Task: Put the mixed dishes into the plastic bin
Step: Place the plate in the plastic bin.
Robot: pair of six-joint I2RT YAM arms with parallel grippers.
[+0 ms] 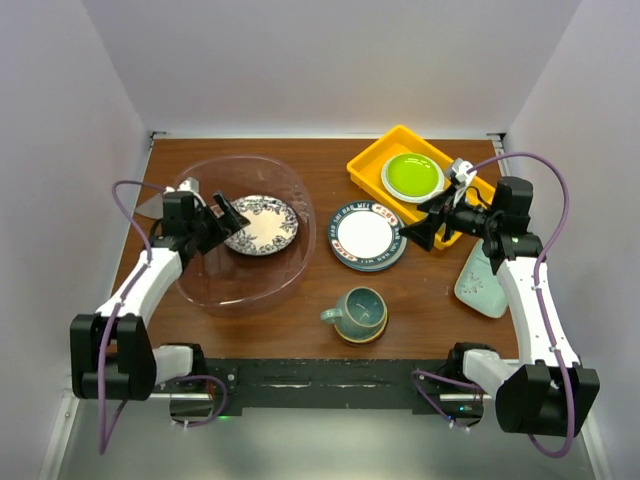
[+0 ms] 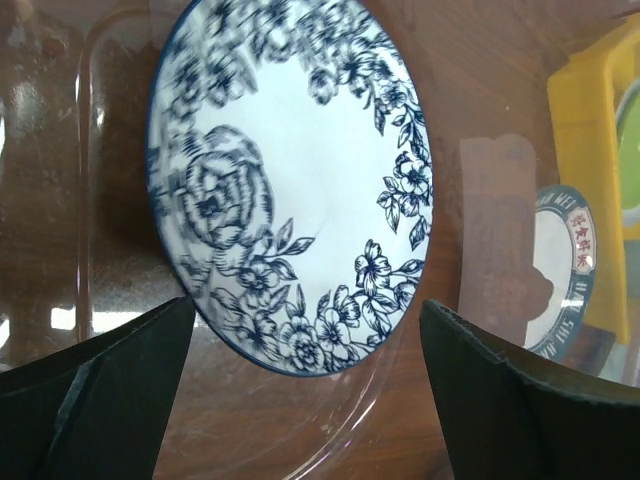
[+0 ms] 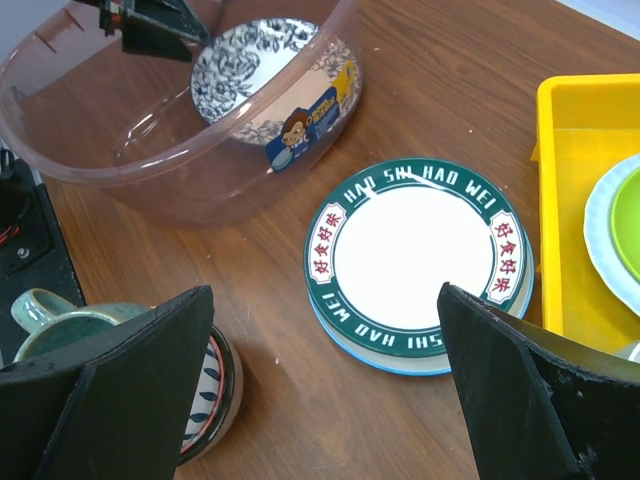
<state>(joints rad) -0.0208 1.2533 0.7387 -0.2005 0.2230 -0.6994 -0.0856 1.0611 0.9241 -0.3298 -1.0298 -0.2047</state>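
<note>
The blue floral plate lies inside the clear pinkish plastic bin; it also shows in the left wrist view and the right wrist view. My left gripper is open and empty, just left of the plate, over the bin. The dark lettered-rim plate sits on the table right of the bin, also in the right wrist view. My right gripper is open and empty at that plate's right edge. A teal mug stands on a small bowl in front. A pale mint dish lies far right.
A yellow tray at the back right holds a lime-green plate and a small white cup. The bin carries a cartoon sticker on its wall. White walls close in on three sides.
</note>
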